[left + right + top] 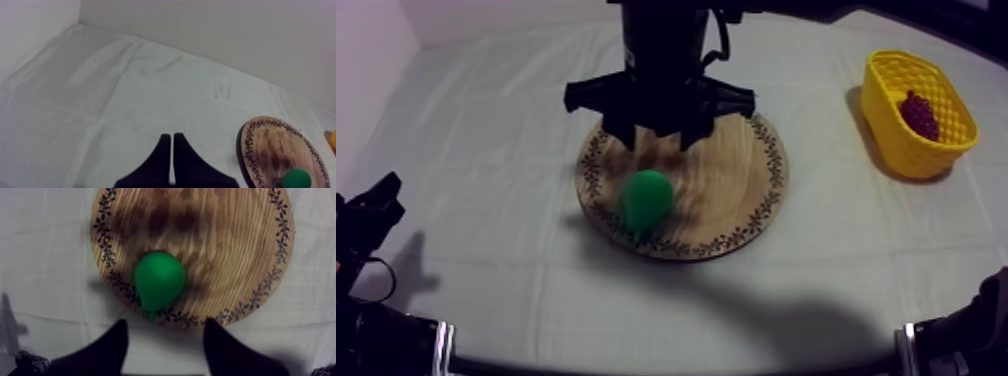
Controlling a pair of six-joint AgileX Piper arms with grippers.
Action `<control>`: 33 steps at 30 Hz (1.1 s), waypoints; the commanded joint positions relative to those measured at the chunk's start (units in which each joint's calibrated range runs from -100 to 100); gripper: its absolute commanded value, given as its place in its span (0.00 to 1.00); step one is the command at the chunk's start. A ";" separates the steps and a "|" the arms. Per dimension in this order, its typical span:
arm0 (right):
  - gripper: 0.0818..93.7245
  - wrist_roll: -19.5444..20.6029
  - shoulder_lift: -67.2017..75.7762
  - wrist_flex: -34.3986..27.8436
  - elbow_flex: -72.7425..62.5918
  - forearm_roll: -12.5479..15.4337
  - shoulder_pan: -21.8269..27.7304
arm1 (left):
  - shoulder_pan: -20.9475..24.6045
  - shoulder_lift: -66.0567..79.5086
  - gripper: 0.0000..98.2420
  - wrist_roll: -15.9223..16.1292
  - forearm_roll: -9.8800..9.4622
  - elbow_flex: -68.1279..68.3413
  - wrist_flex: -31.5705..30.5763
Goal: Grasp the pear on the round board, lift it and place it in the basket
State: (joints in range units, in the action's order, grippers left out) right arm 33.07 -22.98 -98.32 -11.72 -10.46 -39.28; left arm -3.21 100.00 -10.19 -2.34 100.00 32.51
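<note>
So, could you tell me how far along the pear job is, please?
Nothing is done yet: the pear lies on the wooden board, and the yellow basket holds grapes. In hand: the right end effector hovers open above the board, near the pear. Remaining: grasp, lift, carry to the basket, release.

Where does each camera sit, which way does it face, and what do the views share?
Top view: overhead, slanting down on the round wooden board with patterned rim, green pear and yellow basket holding dark grapes; the right end effector hangs over the board.
Left wrist view: behind the shut left end effector, low, facing across the grey-white cloth.
Right wrist view: behind the open right end effector, facing down at the pear.
All three show board and pear.
</note>
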 commanded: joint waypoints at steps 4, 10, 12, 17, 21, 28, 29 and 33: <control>0.83 0.26 -0.17 0.01 1.30 -0.23 -0.05 | -0.02 0.00 0.00 0.01 0.02 0.00 -0.01; 0.91 0.28 -0.63 0.53 2.84 -0.10 -0.76 | -0.02 0.00 0.00 0.01 0.02 0.00 -0.01; 0.92 0.16 -1.21 1.35 3.21 0.15 -0.92 | -0.02 0.00 0.00 0.01 0.02 0.00 -0.01; 0.93 -0.16 -3.92 4.99 4.67 0.86 -0.82 | -0.02 0.00 0.00 0.01 0.02 0.00 -0.01; 0.92 -0.41 -6.53 8.21 5.78 1.21 -0.41 | -0.02 0.00 0.00 0.01 0.02 0.00 -0.01; 0.95 -1.12 -10.95 11.21 5.70 2.07 0.36 | -0.02 0.00 0.00 0.01 0.02 0.00 -0.01; 0.95 -1.25 -11.57 11.46 5.52 2.19 0.41 | -0.02 0.00 0.00 0.01 0.02 0.00 -0.01; 0.95 -1.67 -14.03 12.34 4.35 2.59 0.50 | -0.02 0.00 0.00 0.01 0.02 0.00 -0.01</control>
State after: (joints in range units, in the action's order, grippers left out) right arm 31.49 -36.48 -86.15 -7.09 -7.96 -38.83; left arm -3.21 100.00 -10.19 -2.34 100.00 32.51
